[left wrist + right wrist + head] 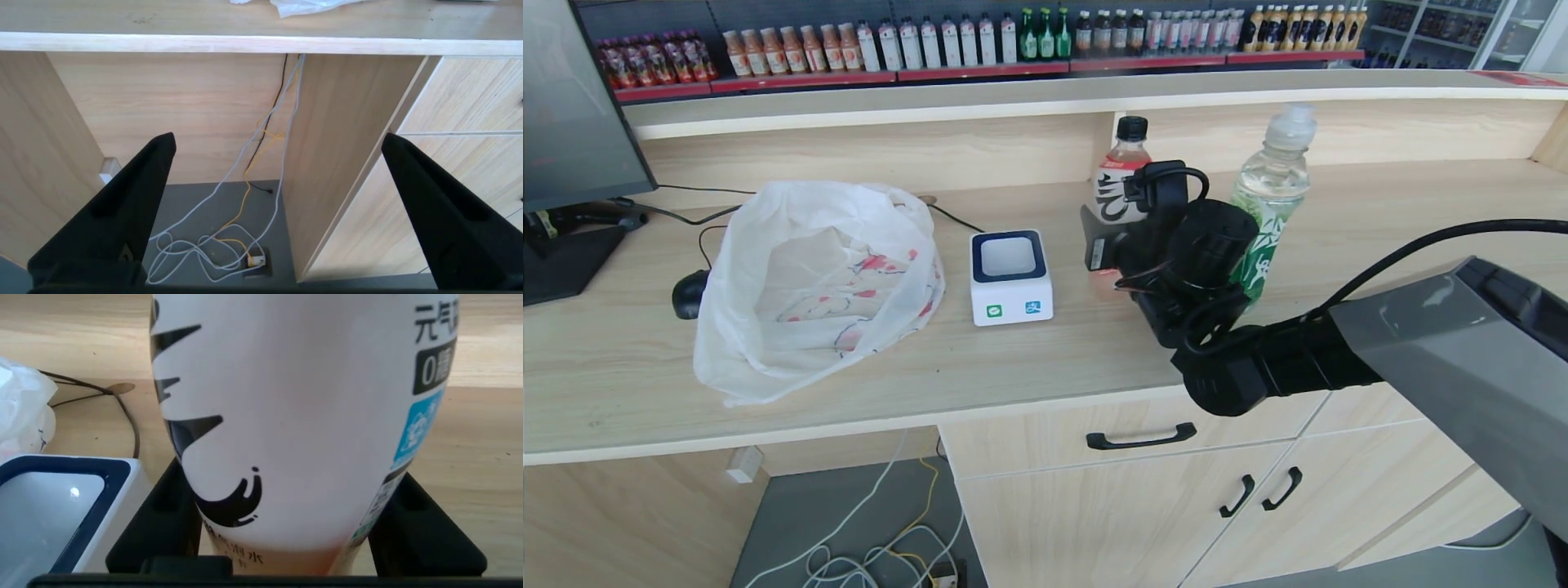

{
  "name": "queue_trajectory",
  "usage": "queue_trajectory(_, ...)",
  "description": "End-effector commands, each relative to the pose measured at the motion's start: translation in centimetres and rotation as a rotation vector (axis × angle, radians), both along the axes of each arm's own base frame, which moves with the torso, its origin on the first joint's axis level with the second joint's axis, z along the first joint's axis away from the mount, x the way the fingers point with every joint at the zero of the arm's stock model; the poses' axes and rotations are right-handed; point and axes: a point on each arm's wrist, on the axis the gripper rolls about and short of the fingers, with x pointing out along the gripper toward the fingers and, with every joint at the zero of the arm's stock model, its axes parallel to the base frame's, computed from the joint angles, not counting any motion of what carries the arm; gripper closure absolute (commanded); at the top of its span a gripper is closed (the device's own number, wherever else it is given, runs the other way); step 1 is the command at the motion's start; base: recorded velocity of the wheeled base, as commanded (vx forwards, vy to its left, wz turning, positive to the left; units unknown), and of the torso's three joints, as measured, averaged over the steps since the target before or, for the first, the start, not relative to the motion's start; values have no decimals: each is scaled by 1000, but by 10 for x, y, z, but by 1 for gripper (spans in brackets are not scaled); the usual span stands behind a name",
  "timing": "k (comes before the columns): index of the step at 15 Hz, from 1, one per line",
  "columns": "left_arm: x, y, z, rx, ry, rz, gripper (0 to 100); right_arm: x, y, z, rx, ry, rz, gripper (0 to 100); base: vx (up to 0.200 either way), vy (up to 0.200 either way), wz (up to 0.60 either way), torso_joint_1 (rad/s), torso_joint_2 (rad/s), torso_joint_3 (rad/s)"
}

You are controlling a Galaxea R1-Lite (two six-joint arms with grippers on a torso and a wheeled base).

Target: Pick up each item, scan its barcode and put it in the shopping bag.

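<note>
**Right jaws clamped on the black-capped bottle, left jaws spread below the worktop**

Your right jaws were clenched on the black-capped drink bottle [1121, 167], one on each side of its white-labelled lower body. The bottle stood upright between them, its neck and cap rising above them. Whether its base touched the worktop [1029, 359] could not be told, since the wrist hid it.

Just beside those jaws, on the robot's left, sat the barcode scanner [1010, 278], a white box with a dark blue frame around its window, which faced up. It was apart from the bottle. Farther out on the same side, beyond the scanner, lay the white shopping bag [809, 286], slumped on the worktop with its mouth open towards the scanner. A black mouse [689, 294] lay against the bag's far side, and a monitor [572, 98] stood past that at the worktop's end.

On the other side of the right jaws, on the robot's right, a clear bottle with a green label [1270, 188] stood upright, near the gripped bottle but not touching it.

Your left jaws were released and spread wide, holding nothing. They hung below the worktop's edge. Ahead of them was the open bay under the worktop, where loose cables [212, 237] ran down to the grey floor.
</note>
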Motion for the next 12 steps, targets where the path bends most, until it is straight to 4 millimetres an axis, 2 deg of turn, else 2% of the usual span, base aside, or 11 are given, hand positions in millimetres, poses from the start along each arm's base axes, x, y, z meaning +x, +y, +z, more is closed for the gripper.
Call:
queue_trajectory(1, 0, 0, 0, 0, -1, 0, 0, -5, -2, 10, 11, -23, 9, 100, 0, 0, 0, 0, 0, 0)
queue_trajectory(6, 0, 0, 0, 0, -1, 0, 0, -23, 0, 36, 37, -76, 31, 100, 0, 0, 0, 0, 0, 0)
queue_trajectory(8, 0, 0, 0, 0, 0, 0, 0, -35, -1, 37, 43, -95, 42, 100, 0, 0, 0, 0, 0, 0)
queue_trajectory(10, 0, 0, 0, 0, 0, 0, 0, -52, 2, 35, 43, -93, 73, 100, 0, 0, 0, 0, 0, 0)
queue_trajectory(12, 0, 0, 0, 0, 0, 0, 0, -79, 1, 34, 39, -84, 111, 100, 0, 0, 0, 0, 0, 0)
